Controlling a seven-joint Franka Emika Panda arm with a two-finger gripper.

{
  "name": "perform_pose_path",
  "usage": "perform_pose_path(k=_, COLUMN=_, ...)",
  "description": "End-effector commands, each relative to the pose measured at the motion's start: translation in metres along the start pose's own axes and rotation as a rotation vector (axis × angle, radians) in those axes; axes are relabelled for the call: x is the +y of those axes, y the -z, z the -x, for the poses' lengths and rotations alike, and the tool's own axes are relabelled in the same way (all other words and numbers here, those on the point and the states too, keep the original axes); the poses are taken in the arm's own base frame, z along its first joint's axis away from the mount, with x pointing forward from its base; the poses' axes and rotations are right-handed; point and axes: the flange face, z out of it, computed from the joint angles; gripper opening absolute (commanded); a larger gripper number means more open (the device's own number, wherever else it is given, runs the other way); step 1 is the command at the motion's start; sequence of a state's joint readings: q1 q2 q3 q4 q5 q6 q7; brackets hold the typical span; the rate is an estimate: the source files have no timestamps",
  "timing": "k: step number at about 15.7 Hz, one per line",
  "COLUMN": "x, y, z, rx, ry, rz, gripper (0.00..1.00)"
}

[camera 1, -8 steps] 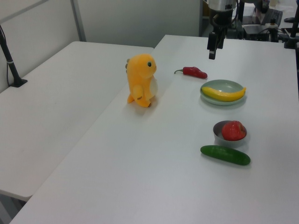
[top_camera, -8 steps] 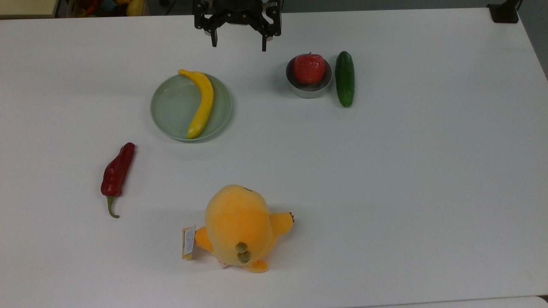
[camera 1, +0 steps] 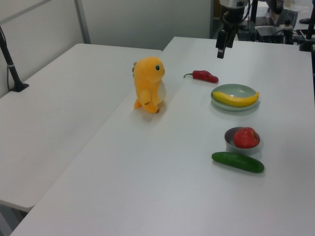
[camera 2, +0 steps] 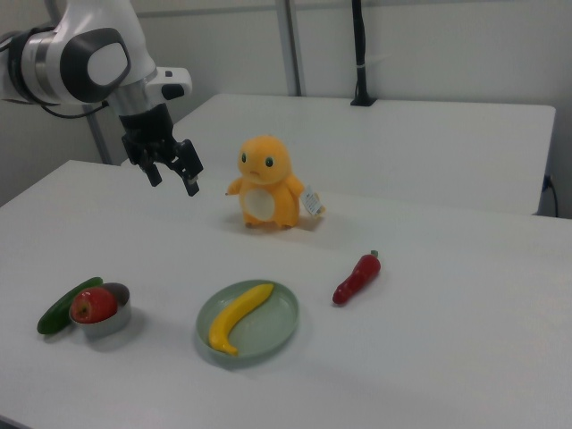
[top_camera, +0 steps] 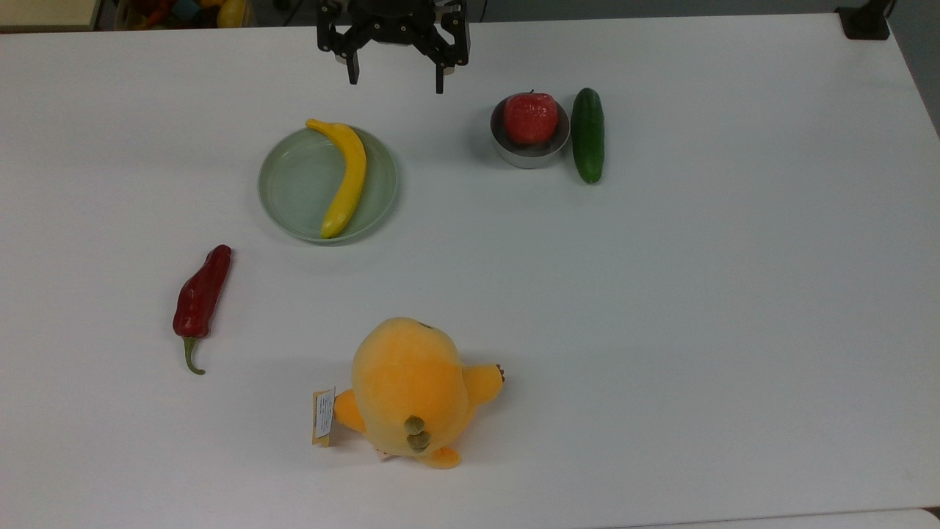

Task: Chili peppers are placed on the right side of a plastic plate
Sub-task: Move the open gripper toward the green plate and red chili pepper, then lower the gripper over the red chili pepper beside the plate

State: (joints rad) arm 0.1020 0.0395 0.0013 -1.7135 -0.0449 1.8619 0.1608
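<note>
The dark-red chili pepper (top_camera: 200, 297) (camera 1: 205, 75) (camera 2: 356, 279) lies flat on the white table, green stem pointing to the top view's bottom. It is apart from the pale green plastic plate (top_camera: 297, 184) (camera 1: 236, 87) (camera 2: 273, 326), off its lower left in the top view. A yellow banana (top_camera: 345, 176) (camera 2: 237, 317) lies in the plate. My gripper (top_camera: 396, 81) (camera 1: 220, 49) (camera 2: 173, 181) hangs open and empty above the table, beyond the plate at the top view's top edge, far from the chili.
A metal bowl (top_camera: 529, 153) (camera 2: 114, 323) holding a red apple (top_camera: 530, 117) stands at the top view's upper right, with a dark green cucumber (top_camera: 587, 145) beside it. An orange plush toy (top_camera: 407, 389) (camera 2: 266, 183) stands at the top view's lower middle.
My gripper has shifted a little toward the top view's left, still open. The chili, plate and other things have not moved.
</note>
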Motion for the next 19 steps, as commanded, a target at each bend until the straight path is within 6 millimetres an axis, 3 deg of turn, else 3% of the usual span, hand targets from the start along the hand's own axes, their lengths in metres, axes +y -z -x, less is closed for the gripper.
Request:
perform_pose_path(k=1, x=0.008, y=0.003, z=0.003, rx=0.016, ry=-0.006, rz=-0.023, gripper=1.00)
perform_pose_path(k=7, x=0.041, y=-0.008, z=-0.010, rx=0.069, ry=-0.050, rz=-0.008, gripper=1.00)
perform_pose_path(k=11, x=0.076, y=-0.034, z=-0.019, rx=0.064, ry=-0.034, rz=0.026, gripper=1.00)
perform_pose_path(k=16, x=0.138, y=-0.091, z=-0.040, rx=0.068, ry=-0.046, rz=0.119, gripper=1.00)
perform_pose_path(k=19, x=0.176, y=-0.141, z=-0.055, rx=0.079, ry=-0.051, rz=0.181, gripper=1.00)
